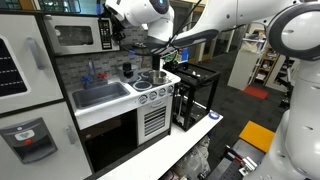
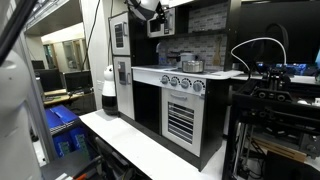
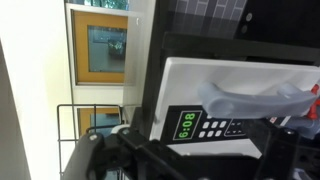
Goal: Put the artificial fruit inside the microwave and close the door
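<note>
While the artificial fruit cannot be made out in any view, so that its place relative to the hand cannot be told, the microwave (image 1: 80, 37) is seen high in the toy kitchen, above the counter. Its door (image 1: 68, 37) appears shut, the dark window lying flush with the white frame, and the black button panel (image 1: 105, 35) is set at the door's side.

In the wrist view the microwave (image 3: 230, 80) fills much of the picture at close range. A green clock display (image 3: 187, 122) can be read beside the button panel (image 3: 228, 128), and a pale handle (image 3: 250, 100) is seen across the white face.

The gripper (image 3: 205, 162) is held just in front of this face, toward the button-panel side. Its jaws are spread wide, and only the microwave's front is seen between them. The arm (image 1: 150, 12) is brought in from above, beside the microwave.

Below, the following are seen in an exterior view:
- a grey sink (image 1: 100, 95) set in the counter
- a stove (image 1: 150, 85) next to the sink, with pots (image 1: 145, 78) on it and a row of knobs (image 1: 152, 96) along its front
- the oven (image 1: 110, 142), with its white door, lower still

A black wire rack (image 1: 195, 95) is placed just beside the kitchen — on the stove's side.
</note>
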{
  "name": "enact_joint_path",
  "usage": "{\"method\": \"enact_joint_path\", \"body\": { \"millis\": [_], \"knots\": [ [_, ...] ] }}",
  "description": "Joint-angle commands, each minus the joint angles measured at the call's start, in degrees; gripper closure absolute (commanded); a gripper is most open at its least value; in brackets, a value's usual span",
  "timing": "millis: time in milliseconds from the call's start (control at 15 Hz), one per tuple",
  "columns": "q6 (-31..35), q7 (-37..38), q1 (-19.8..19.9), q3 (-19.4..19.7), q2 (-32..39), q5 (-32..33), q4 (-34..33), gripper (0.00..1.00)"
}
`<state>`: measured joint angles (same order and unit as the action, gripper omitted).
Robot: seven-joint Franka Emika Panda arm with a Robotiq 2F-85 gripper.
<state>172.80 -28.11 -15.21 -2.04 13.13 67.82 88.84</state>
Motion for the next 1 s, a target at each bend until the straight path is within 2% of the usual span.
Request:
{"method": "enact_joint_path", "body": {
  "millis": [0, 600, 667, 733, 933],
  "knots": [
    [1.88, 0.14, 0.55, 1.25, 2.18, 1.98, -3.64, 0.00],
    [2.02, 0.16, 0.50, 1.58, 3.08, 0.50, -5.07, 0.00],
    [0.48, -0.48, 2.43, -1.48, 2.02, -0.83, -3.55, 0.00],
    [-0.34, -1.82, 1.04, -0.45, 0.81, -4.02, -1.85, 0.00],
    [-5.40, -7.24, 1.82, -4.38, -3.00, -15.90, 2.65, 0.00]
  ]
}}
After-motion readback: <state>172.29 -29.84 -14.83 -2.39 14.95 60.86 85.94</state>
